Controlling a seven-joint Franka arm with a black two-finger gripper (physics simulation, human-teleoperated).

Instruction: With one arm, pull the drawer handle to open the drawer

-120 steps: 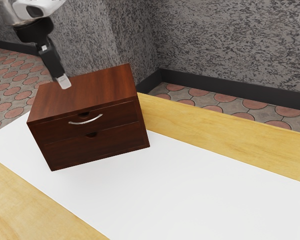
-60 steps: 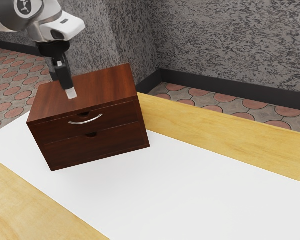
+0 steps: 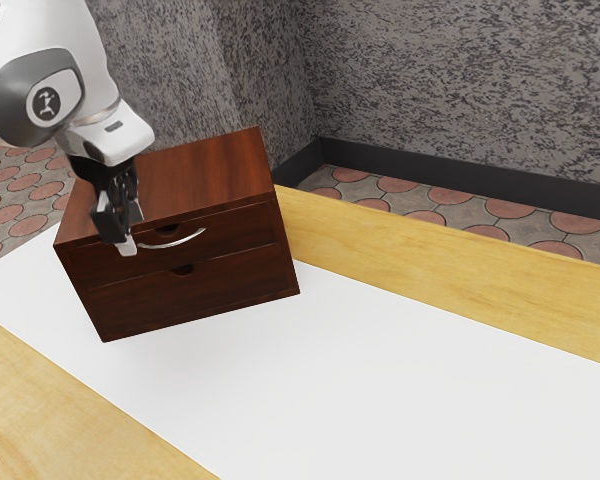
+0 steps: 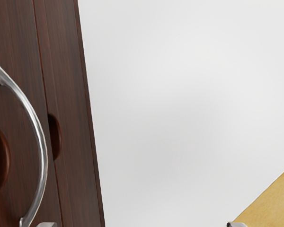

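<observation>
So the small dark wood cabinet (image 3: 180,170) sits on the white tabletop (image 3: 380,380), toward the exterior view's left, with pale wood borders (image 3: 460,265) on both sides of the white. It's got two drawers. The top drawer (image 3: 235,228) carries the curved silver handle (image 3: 175,240), and its front looks flush with the lower drawer (image 3: 200,285), so it's shut as far as I can see.

The gripper (image 3: 123,238) hangs down in front of the top drawer, right at the handle's end on the exterior view's left. In the wrist view the handle (image 4: 38,142) runs as a long arc across the dark wood. One fingertip (image 4: 46,224) pokes in just beside its end and the other is way off over the white surface. So the claw is spread wide, not pinching anything. I can't tell if that near finger actually touches the metal.

As for writing, there's a little dark emblem (image 3: 43,105) on the arm's grey joint cap, too small to read.
</observation>
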